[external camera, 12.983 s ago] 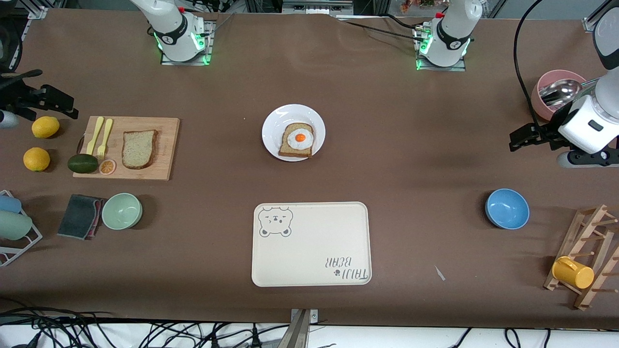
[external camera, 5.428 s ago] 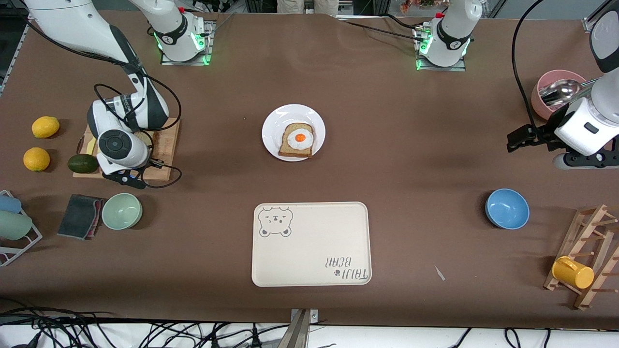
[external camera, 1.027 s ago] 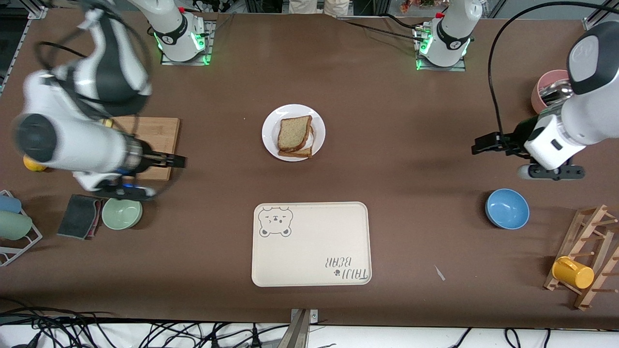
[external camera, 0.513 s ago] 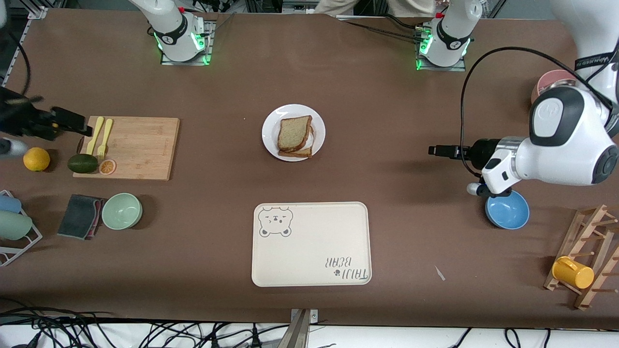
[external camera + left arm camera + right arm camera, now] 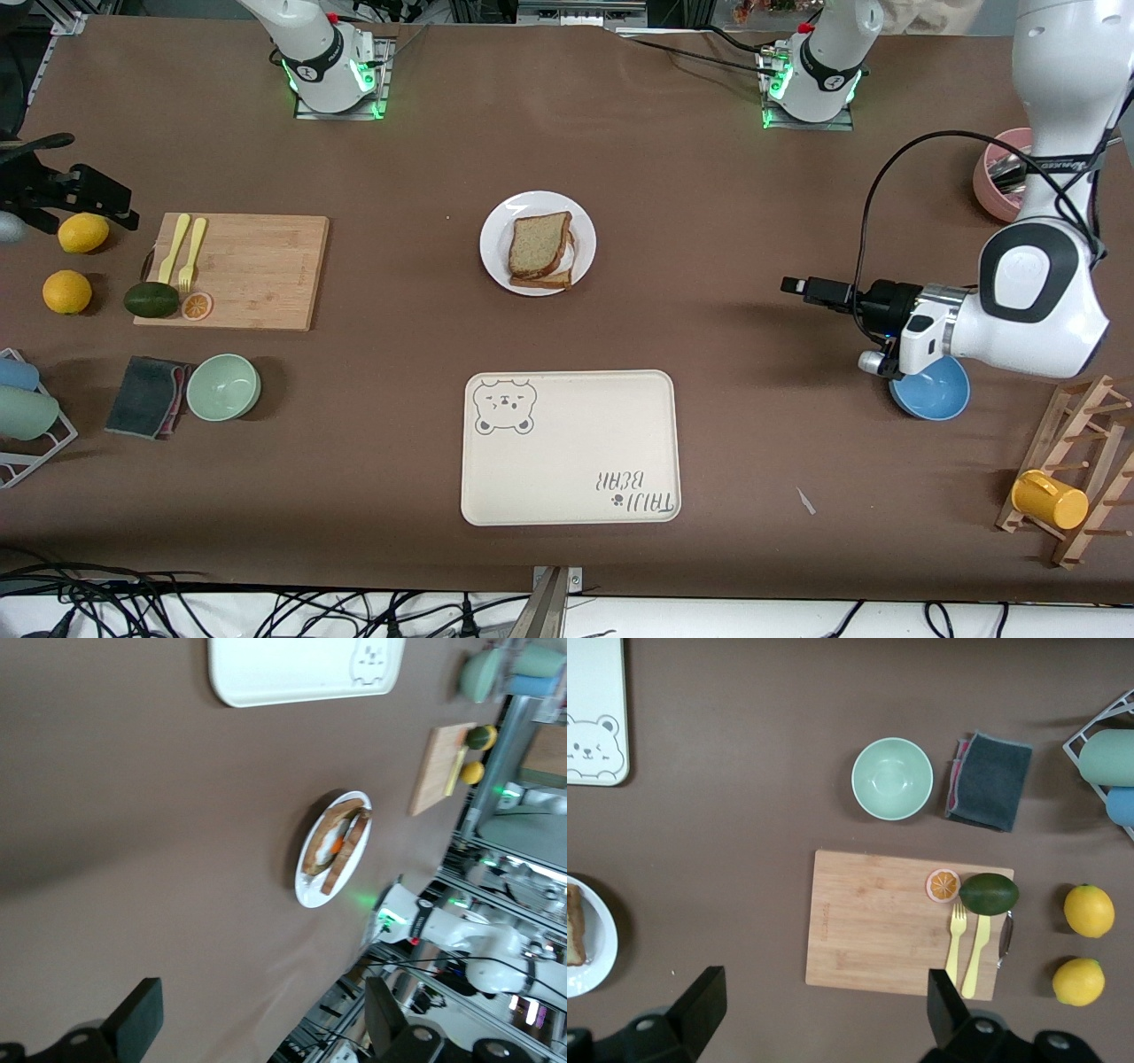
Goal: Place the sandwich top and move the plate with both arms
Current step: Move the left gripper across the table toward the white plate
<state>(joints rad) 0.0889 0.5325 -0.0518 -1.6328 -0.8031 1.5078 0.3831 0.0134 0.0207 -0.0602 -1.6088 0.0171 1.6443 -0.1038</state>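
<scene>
The sandwich top (image 5: 537, 244) lies on the egg slice on the white plate (image 5: 498, 226) in the middle of the table. The plate also shows in the left wrist view (image 5: 312, 893) and at the edge of the right wrist view (image 5: 601, 943). My left gripper (image 5: 797, 285) is open and empty, above the table toward the left arm's end, pointing at the plate and well apart from it. My right gripper (image 5: 111, 199) is open and empty, high above the lemons at the right arm's end.
The bear-printed tray (image 5: 571, 447) lies nearer the camera than the plate. A cutting board (image 5: 257, 270) holds a fork, a knife, an avocado and an orange slice. Lemons (image 5: 83, 232), a green bowl (image 5: 223, 386), a blue bowl (image 5: 930, 394), a pink bowl (image 5: 997, 182) and a mug rack (image 5: 1072, 470) stand toward the table's ends.
The sandwich top went from the cutting board onto the egg slice on the plate. The right gripper has drawn back to the table's end. The left gripper has come in toward the plate.
</scene>
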